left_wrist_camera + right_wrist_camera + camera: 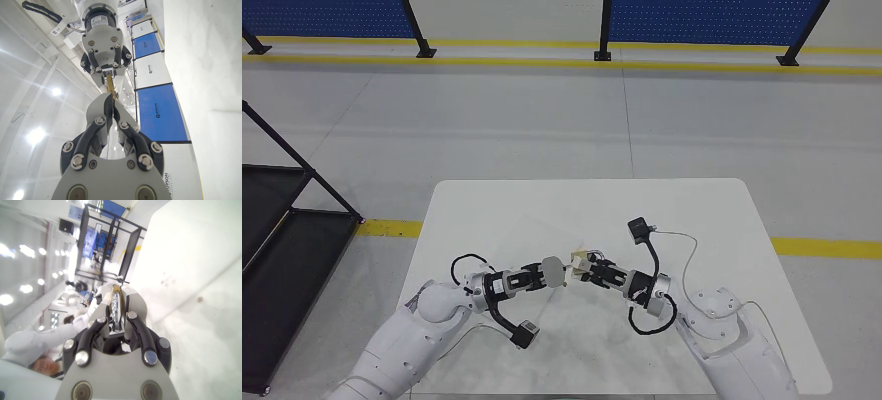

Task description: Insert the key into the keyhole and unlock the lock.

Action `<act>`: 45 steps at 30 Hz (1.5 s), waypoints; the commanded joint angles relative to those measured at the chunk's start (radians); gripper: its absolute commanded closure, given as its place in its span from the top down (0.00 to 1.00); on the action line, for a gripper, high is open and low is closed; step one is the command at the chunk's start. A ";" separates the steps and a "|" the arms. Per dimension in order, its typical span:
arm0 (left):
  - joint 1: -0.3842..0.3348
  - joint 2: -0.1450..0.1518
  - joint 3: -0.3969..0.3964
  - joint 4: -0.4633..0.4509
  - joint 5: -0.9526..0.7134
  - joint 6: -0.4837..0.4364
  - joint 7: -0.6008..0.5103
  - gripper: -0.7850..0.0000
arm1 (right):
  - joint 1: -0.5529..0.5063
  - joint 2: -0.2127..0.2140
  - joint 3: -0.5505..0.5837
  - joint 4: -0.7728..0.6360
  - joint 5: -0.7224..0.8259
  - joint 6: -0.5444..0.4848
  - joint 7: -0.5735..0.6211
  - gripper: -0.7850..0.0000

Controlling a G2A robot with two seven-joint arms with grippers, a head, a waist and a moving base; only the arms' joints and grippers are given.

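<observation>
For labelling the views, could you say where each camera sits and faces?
Top view: above the arms, looking down at the table; both arms show.
Left wrist view: on that wrist, along the left gripper toward the right gripper.
Right wrist view: on that wrist, along its gripper holding the lock.
All share the table.

Left gripper (112,97): ridged black pads (107,109) bury nearly all of the key (114,97); just a brass sliver pokes out at the tips. Whether it sits in the keyhole, can't tell. Right gripper (115,288): white fingers (136,306) cover both flanks of the lock (115,308), seen edge-on; keyhole face hidden. From above, key and lock too small to separate. Black rack (287,255) cut off at the top view's left edge.
</observation>
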 commanded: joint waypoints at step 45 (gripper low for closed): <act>-0.001 -0.005 -0.004 0.002 0.001 -0.001 0.002 0.00 | 0.014 0.013 -0.023 -0.005 -0.018 -0.008 0.047 0.00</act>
